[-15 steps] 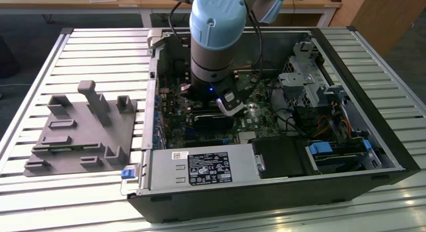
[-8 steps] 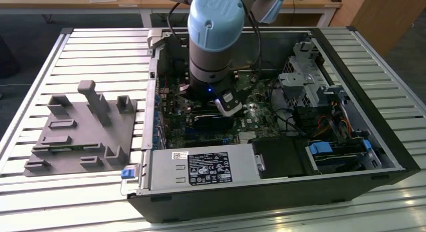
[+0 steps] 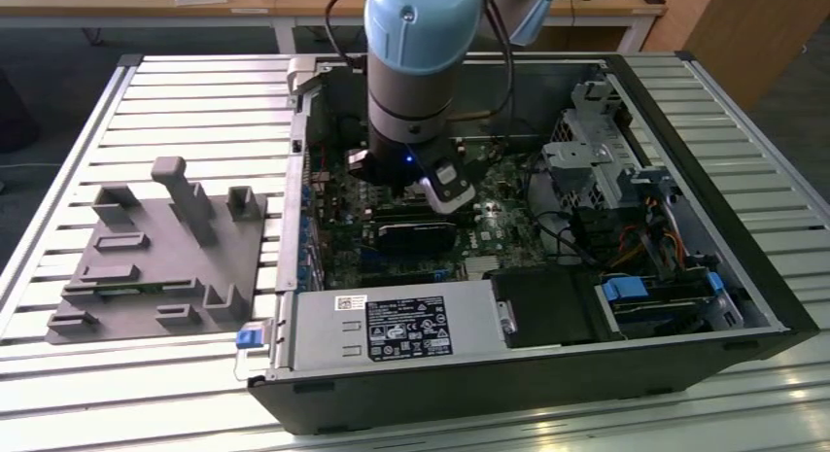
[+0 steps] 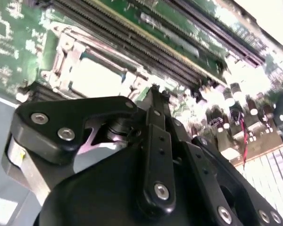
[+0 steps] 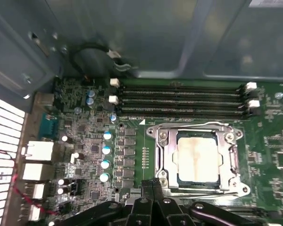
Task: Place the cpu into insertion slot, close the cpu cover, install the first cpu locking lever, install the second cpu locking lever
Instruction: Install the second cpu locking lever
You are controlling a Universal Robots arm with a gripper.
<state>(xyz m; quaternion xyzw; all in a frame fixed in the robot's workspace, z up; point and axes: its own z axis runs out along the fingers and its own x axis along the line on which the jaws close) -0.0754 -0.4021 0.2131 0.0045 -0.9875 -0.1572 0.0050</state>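
Exterior view: robot arm (image 3: 412, 73) lowered straight into an open computer case (image 3: 545, 374) lying on its side on a slatted metal tabletop (image 3: 194, 92), over the green circuit board (image 3: 500, 228), just above a black rectangular card (image 3: 412, 240); grey moulded fixture (image 3: 155, 248) beside the case, toward the exterior view's left; labelled silver box (image 3: 389, 330) along the case's near wall. First wrist view: cpu (image 5: 197, 157), dull silver with a pale stain, seated flat in the insertion slot (image 5: 198, 182), framed by the cpu cover (image 5: 166, 155) lying down flat around it, chip top showing through the square cut-out; 1 thin wire lever (image 5: 198, 125) along the cover's edge nearest the 4 long memory slots (image 5: 179, 99), a second wire lever (image 5: 203, 191) along the opposite edge, both lying low against the frame; row of blue-topped capacitors (image 5: 106, 150) beside the socket; claw (image 5: 152, 184) clenched, its 2 black fingers pressed together with nothing visible between them, tips just beside the cover's corner. Second wrist view: same clenched claw from behind, fingertips together close to the cover's edge, pale cpu top inside the silvery frame, memory slots beyond.
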